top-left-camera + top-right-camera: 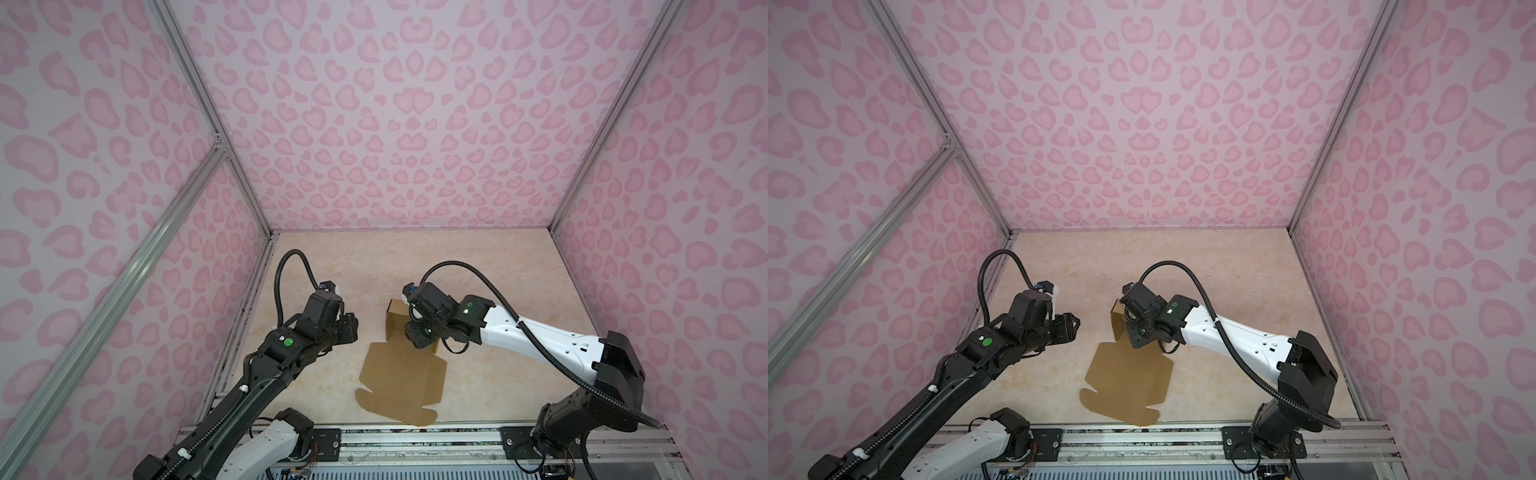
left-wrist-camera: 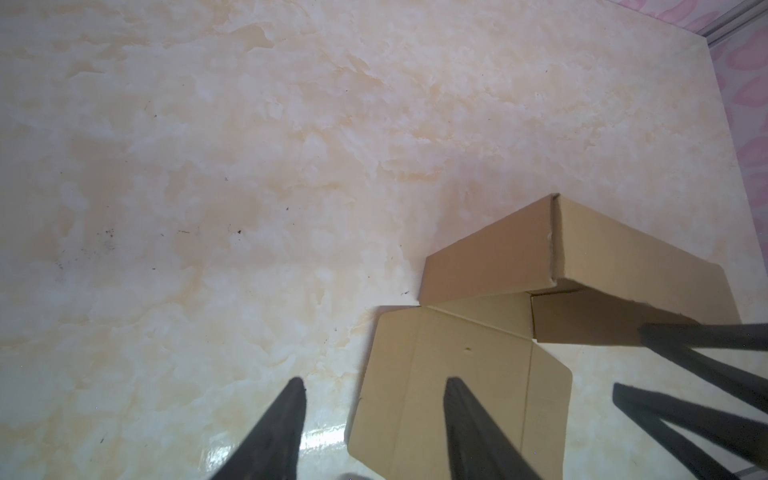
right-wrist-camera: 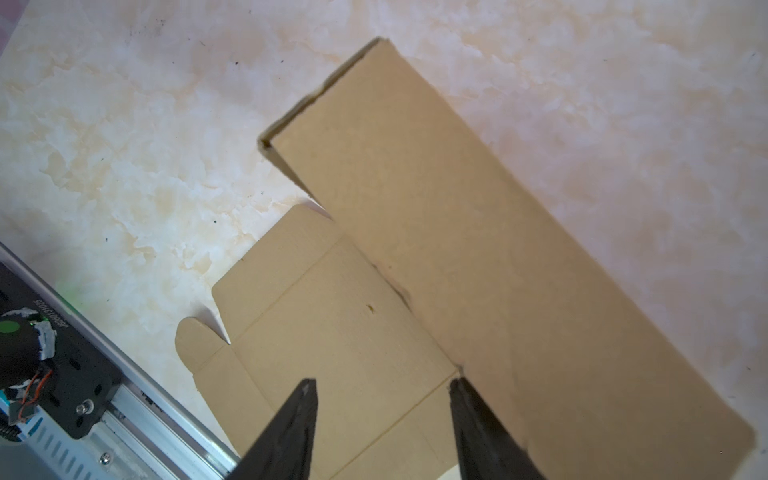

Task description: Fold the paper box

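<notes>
The paper box (image 1: pixel 402 382) is brown cardboard on the table's middle, in both top views. Its near panel with tabs lies flat, and its far part (image 1: pixel 1118 322) is folded up into upright walls. My left gripper (image 1: pixel 1074 326) hovers open to the box's left, apart from it. In the left wrist view its fingertips (image 2: pixel 296 388) straddle the flat panel's edge (image 2: pixel 415 374) with nothing between them. My right gripper (image 3: pixel 382 381) is open above the flat panel (image 3: pixel 345 332), one finger (image 3: pixel 461 399) next to the raised wall (image 3: pixel 478 232).
The marble-look tabletop (image 1: pixel 478 266) is boxed in by pink patterned walls (image 1: pixel 415 124) at the back and both sides. An aluminium rail with the arm bases (image 1: pixel 415 440) runs along the front edge, close to the flat panel's near tabs.
</notes>
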{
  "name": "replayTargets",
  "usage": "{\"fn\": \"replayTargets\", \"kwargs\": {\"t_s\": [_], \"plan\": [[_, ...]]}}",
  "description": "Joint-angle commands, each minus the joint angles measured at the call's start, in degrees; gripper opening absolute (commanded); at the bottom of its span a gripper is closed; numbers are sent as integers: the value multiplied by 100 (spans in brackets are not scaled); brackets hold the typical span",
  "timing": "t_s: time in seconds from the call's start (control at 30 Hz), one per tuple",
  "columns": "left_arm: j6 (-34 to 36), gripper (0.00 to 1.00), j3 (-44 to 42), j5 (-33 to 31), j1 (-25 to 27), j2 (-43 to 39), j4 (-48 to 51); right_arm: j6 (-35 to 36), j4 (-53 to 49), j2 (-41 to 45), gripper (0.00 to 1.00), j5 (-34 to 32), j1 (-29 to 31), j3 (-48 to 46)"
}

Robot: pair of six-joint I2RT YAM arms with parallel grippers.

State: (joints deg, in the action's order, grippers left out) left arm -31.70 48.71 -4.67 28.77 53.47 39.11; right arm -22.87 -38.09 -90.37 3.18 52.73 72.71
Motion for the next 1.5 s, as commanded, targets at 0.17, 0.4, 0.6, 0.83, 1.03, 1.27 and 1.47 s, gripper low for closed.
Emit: {"fn": "replayTargets", "kwargs": {"t_s": [0.17, 0.4, 0.6, 0.83, 1.03, 1.27, 1.47], "plan": [[-94, 57, -95, 53, -12, -80, -17, 349, 212, 194, 54, -121, 153, 24], [-722, 56, -545, 58, -12, -382, -373, -1088, 345, 785, 51, -894, 335, -306], [-1207, 57, -1004, 222, -4, -676, -729, -2162, 1460, 1413, 51, -823, 234, -1179], [-1638, 57, -1748, 791, 100, -481, -1360, -1265, 634, 1487, 51, -1569, 189, -776], [-1680, 57, -1983, 725, 398, -62, -1585, -985, 203, 1708, 52, -2437, 106, -1206], [-1519, 56, -2051, 1016, 539, 782, -2108, -1001, 530, 1905, 53, -2172, 49, -1669], [-1321, 56, -2026, 1078, 551, 1314, -2366, -984, 895, 2138, 53, -1560, -125, -1987]]}}
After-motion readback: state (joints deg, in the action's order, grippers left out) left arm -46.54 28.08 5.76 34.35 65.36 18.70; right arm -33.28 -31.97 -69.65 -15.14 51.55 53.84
